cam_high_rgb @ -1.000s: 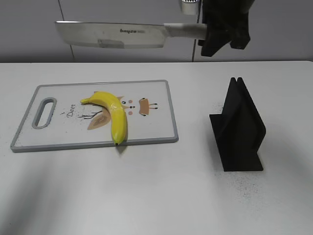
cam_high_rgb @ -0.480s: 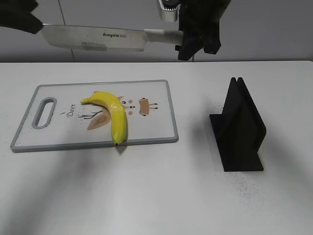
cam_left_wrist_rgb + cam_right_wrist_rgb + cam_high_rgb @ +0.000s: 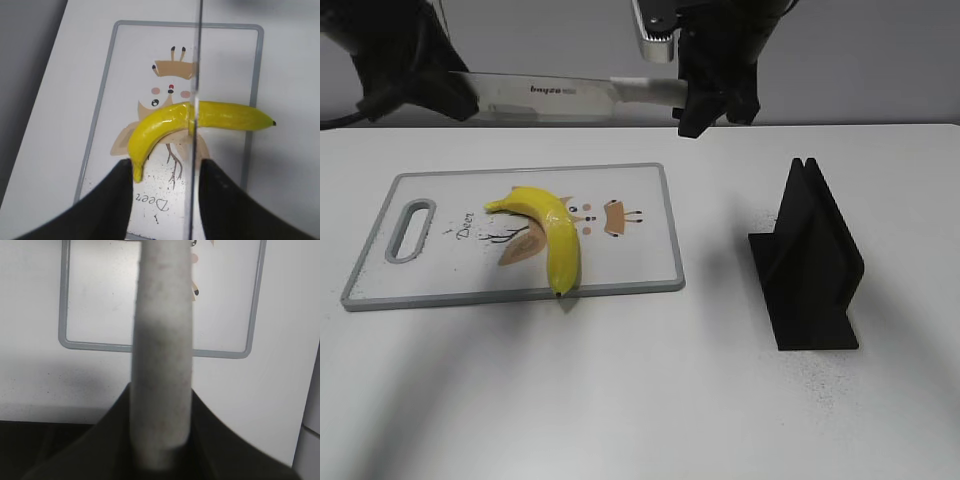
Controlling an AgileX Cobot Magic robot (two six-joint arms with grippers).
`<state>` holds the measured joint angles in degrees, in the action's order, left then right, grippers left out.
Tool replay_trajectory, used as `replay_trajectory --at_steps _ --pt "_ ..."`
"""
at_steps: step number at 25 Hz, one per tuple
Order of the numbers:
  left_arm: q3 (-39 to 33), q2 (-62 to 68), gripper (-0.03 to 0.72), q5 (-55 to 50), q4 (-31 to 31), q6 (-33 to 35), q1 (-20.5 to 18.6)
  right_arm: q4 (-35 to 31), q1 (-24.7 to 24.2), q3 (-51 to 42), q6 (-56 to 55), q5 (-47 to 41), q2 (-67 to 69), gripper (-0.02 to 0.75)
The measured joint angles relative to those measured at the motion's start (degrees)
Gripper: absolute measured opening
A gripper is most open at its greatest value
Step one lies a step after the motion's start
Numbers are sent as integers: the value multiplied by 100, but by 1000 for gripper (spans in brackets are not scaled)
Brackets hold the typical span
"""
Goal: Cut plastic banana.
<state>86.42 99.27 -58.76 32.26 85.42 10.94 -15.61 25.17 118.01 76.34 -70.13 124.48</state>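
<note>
A yellow plastic banana [image 3: 552,232] lies on the grey-rimmed cutting board [image 3: 620,262] at the table's left. My right gripper [image 3: 705,100] is shut on the handle of a large knife [image 3: 560,92] and holds it level, high above the board's far edge. My left gripper [image 3: 445,95] is open at the blade's tip. In the left wrist view the blade [image 3: 195,75] shows edge-on as a thin line between the open fingers [image 3: 167,167], above the banana [image 3: 165,120] and the board [image 3: 106,100]. The right wrist view shows the handle [image 3: 162,340] in the jaws [image 3: 162,440].
A black knife stand [image 3: 810,265] stands upright on the white table, right of the board. The board's right end [image 3: 90,345] lies below the handle in the right wrist view. A grey wall runs behind the table.
The right arm has carried the knife left and slightly down. The left arm has come in from the top left, and its open fingers now sit around the blade's tip.
</note>
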Motion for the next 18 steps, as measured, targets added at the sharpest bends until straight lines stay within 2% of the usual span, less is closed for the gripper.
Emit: replay_trajectory --at_steps 3,5,7,18 --pt "0 103 231 53 0 0 0 -27 0 7 2 6 4 192" --pt "0 116 70 53 0 0 0 -35 -6 28 -17 40 18 192" --pt "0 121 5 63 0 7 0 -34 -10 64 -19 74 45 192" --pt "7 1079 -9 343 -62 22 0 45 -17 156 -317 227 617 192"
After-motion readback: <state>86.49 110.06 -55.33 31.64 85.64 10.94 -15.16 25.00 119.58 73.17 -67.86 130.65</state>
